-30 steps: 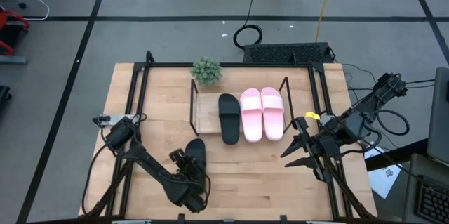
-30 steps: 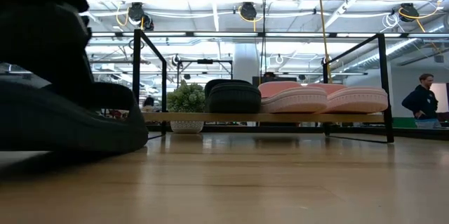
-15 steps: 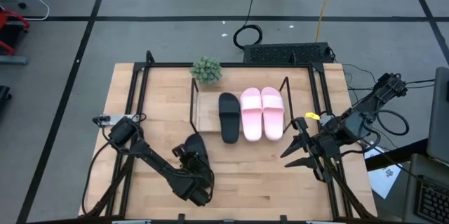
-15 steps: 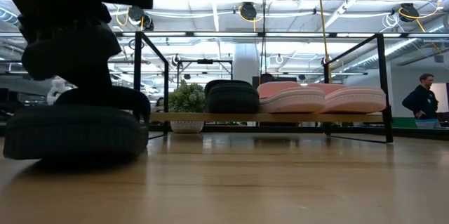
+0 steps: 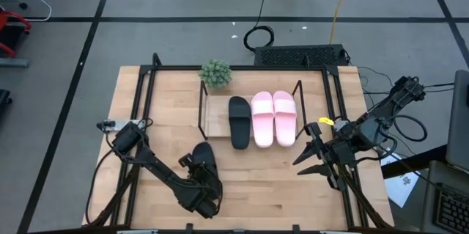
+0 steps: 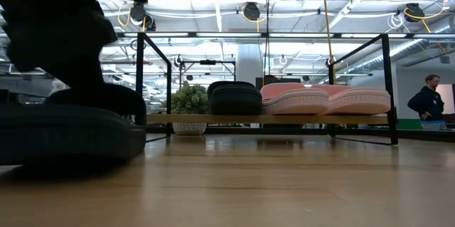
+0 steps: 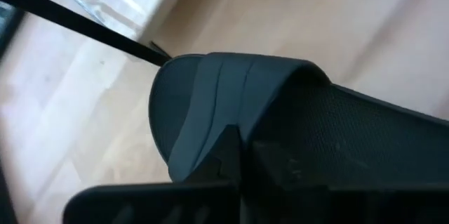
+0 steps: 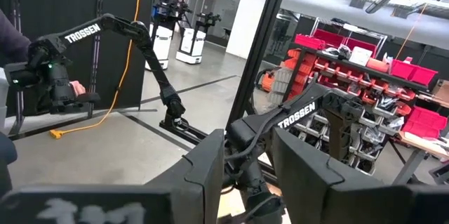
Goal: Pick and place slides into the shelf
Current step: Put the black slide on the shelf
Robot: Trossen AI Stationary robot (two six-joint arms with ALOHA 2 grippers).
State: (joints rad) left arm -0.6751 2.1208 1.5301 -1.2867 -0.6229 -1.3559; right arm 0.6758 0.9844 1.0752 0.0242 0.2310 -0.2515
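Observation:
A black slide (image 5: 204,155) lies sole down on the table's near left, large at the left in the low view (image 6: 71,131). My left gripper (image 5: 196,169) is down on it from the near side, shut on its strap. The shelf (image 5: 210,120) at the table's far middle carries another black slide (image 5: 239,122) and two pink slides (image 5: 273,118) side by side on its wooden board (image 6: 298,119). My right gripper (image 5: 309,158) hangs open over the table's right edge, holding nothing. My left gripper has its two fingers (image 7: 228,155) closed together at the edge of the black slide's wide strap (image 7: 231,101). It comes from the table's near side, slanting down. Dark fingers against the dark strap hide the exact hold. The slide's sole rests on the table.
A small potted plant (image 5: 215,74) stands at the shelf's far left corner. The black table frame's rods (image 5: 146,94) run along the left and right sides. Bare board lies between the shelf and the near edge. A person (image 6: 429,102) stands far off in the room.
My left gripper has shifted slightly over the black slide and has shut on its strap. The slide has stayed on the table at about the same place.

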